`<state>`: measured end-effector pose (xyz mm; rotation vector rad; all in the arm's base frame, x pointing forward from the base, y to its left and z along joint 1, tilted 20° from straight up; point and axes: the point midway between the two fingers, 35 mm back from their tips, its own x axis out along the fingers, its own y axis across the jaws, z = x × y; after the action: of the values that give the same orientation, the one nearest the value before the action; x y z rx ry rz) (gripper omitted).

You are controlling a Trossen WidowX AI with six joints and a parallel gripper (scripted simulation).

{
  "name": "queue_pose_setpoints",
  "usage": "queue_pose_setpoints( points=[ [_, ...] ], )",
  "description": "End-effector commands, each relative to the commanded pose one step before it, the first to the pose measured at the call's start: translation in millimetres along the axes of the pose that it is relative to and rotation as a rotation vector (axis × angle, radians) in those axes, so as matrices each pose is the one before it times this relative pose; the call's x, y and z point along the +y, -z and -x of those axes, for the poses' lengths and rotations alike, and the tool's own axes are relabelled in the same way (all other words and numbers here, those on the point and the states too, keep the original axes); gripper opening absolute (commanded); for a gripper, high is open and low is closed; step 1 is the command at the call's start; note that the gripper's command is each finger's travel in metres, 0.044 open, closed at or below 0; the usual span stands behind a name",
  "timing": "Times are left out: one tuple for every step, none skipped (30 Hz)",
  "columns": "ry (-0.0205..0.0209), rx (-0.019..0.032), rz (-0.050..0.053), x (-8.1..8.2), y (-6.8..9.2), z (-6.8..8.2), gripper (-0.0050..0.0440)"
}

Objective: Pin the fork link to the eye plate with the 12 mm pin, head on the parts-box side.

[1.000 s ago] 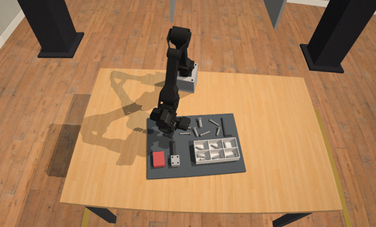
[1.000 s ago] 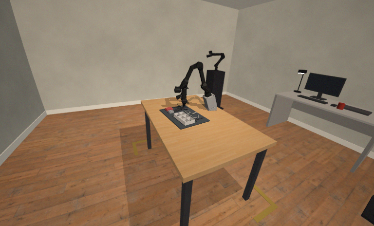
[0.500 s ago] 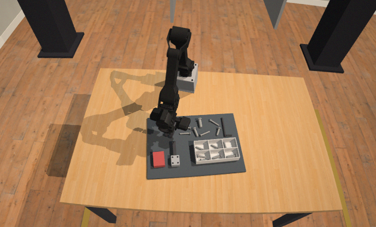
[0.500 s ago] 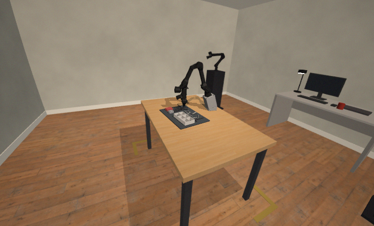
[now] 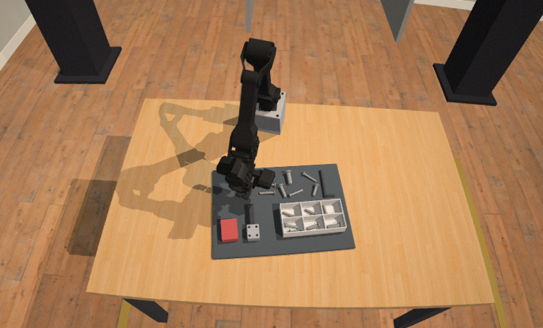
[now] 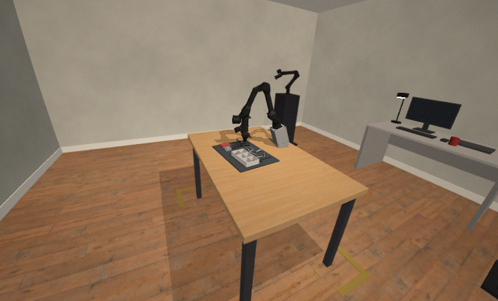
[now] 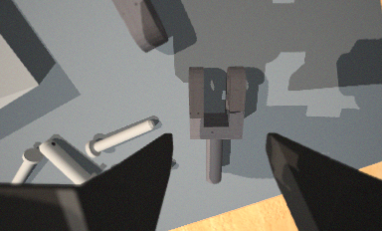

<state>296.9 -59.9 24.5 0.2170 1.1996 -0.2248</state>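
The fork link (image 7: 217, 127) lies on the mat, its two dark cheeks pointing up the wrist view and its round stem pointing down. My gripper (image 5: 243, 196) (image 6: 244, 141) (image 7: 219, 140) is open above it, one finger on each side of the stem end in the wrist view, with a gap on both sides. The eye plate (image 5: 249, 213) (image 7: 139, 19) is a dark bar with a rounded end, beside the four-hole block (image 5: 252, 231). Several loose grey pins lie right of the gripper, among them a headed pin (image 5: 266, 193) (image 7: 121, 136) and a thicker pin (image 5: 282, 190) (image 7: 67, 162). I cannot tell which is 12 mm.
The white six-compartment parts box (image 5: 314, 231) (image 6: 238, 159) holds several pins. A red block (image 5: 229, 230) (image 6: 224, 146) stands left of the four-hole block. A dark L-shaped key (image 5: 322, 180) lies at the right of the dark mat (image 5: 280, 247).
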Motion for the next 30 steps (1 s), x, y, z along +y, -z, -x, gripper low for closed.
queue_pose_setpoints(
  points=[
    [0.00219,-0.00021,-0.0038,0.20,0.54,-2.26,0.0250],
    [0.00008,0.00091,0.0000,-0.04,0.39,-0.82,0.0250],
    [0.00000,0.00009,0.0000,0.00,0.05,-0.77,0.0250],
    [-0.00007,-0.00065,0.0000,0.03,-0.28,-0.72,0.0250],
    [-0.00009,-0.00084,0.0000,0.04,-0.36,-0.76,0.0250],
    [-0.00006,-0.00059,0.0000,0.03,-0.25,-0.86,0.0250],
    [-0.00001,-0.00010,0.0000,0.01,-0.04,-0.99,0.0250],
    [0.00004,0.00034,0.0000,-0.01,0.16,-1.11,0.0250],
    [0.00003,0.00026,0.0000,-0.01,0.11,-1.14,0.0250],
    [0.00003,0.00029,0.0000,-0.01,0.13,-1.19,0.0250],
    [0.00000,0.00000,0.0000,0.00,0.00,0.00,0.0250],
    [0.00000,0.00000,0.0000,0.00,0.00,0.00,0.0250],
    [-0.00034,-0.00325,0.0000,0.12,-1.38,-0.74,0.0250],
    [0.00010,0.00088,0.0000,-0.03,0.39,-1.36,0.0250],
    [0.00010,0.00097,0.0000,-0.03,0.41,-1.39,0.0250],
    [0.00014,0.00148,0.0000,-0.05,0.64,-1.49,0.0250],
    [0.00012,0.00118,0.0000,-0.05,0.51,-1.46,0.0250],
    [0.00001,0.00007,0.0000,0.00,0.04,-1.32,0.0250],
    [-0.00010,-0.00102,0.0000,0.05,-0.44,-1.18,0.0250],
    [-0.00012,-0.00122,0.0000,0.06,-0.52,-1.16,0.0250],
    [-0.00009,-0.00087,0.0000,0.04,-0.37,-1.21,0.0250],
    [-0.00005,-0.00049,0.0000,0.02,-0.21,-1.24,0.0250],
    [0.00001,0.00008,0.0000,0.00,0.03,-1.30,0.0250],
    [0.00006,0.00052,0.0000,-0.02,0.23,-1.34,0.0250],
    [0.00006,0.00057,0.0000,-0.03,0.26,-1.32,0.0250],
    [0.00001,0.00006,0.0000,0.00,0.02,-1.21,0.0250],
    [-0.00002,-0.00017,0.0000,0.01,-0.07,-1.15,0.0250],
    [0.00000,0.00000,0.0000,0.00,0.00,0.00,0.0250],
    [0.00000,0.00000,0.0000,0.00,0.00,0.00,0.0250],
    [-0.00027,-0.00253,0.0000,0.09,-1.10,-0.82,0.0250]
  ],
)
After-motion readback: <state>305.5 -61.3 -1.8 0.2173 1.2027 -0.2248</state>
